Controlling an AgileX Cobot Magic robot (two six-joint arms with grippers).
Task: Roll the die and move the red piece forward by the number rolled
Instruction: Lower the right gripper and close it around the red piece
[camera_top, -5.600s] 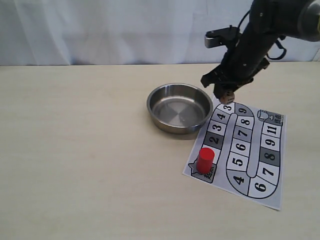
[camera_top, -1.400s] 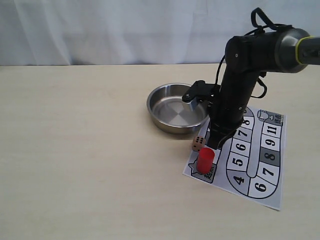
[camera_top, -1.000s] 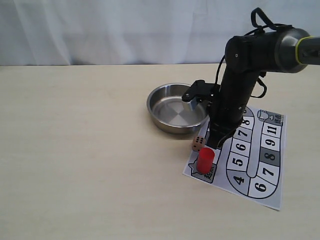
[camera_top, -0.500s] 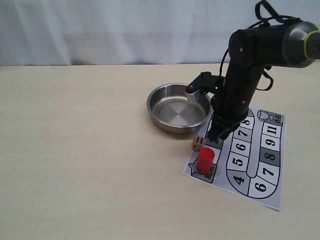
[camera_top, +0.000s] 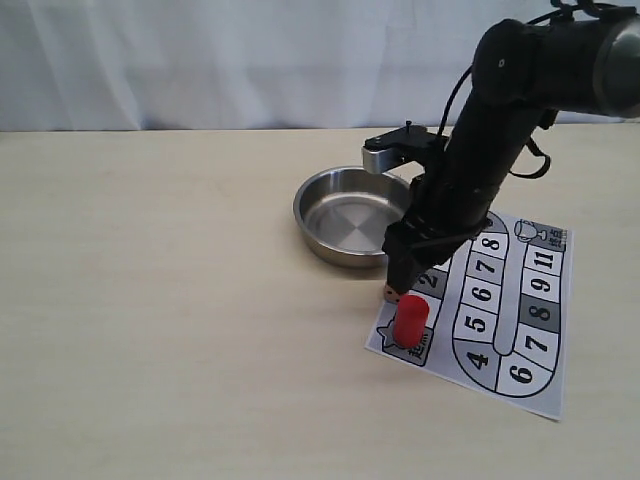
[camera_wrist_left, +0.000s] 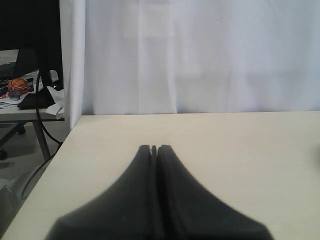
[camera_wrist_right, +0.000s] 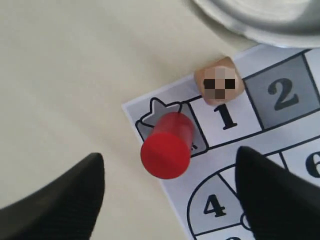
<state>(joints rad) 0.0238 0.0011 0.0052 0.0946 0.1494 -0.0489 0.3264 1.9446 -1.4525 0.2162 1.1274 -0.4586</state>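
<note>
The red piece (camera_top: 410, 318) stands upright on the start square of the paper number board (camera_top: 540, 345). In the right wrist view the red piece (camera_wrist_right: 166, 146) is seen from above, between and just ahead of the fingers of my open right gripper (camera_wrist_right: 170, 200), which hovers over it without touching. The die (camera_wrist_right: 220, 82) lies at the board's edge by square 1, its pips blurred. From the exterior only a corner of the die (camera_top: 391, 293) shows under my right gripper (camera_top: 405, 275). My left gripper (camera_wrist_left: 154, 148) is shut and empty over bare table.
A steel bowl (camera_top: 320, 205) sits empty just behind the board's near-left corner, close to the die; its rim (camera_wrist_right: 260, 20) shows in the right wrist view. The numbered board (camera_wrist_right: 285, 95) runs on to the right. A white curtain stands behind the table.
The right arm has swung left and its wrist has turned, so the gripper now hangs over the die and red piece. The die has moved to the board's edge by square 1; the red piece has not moved.
</note>
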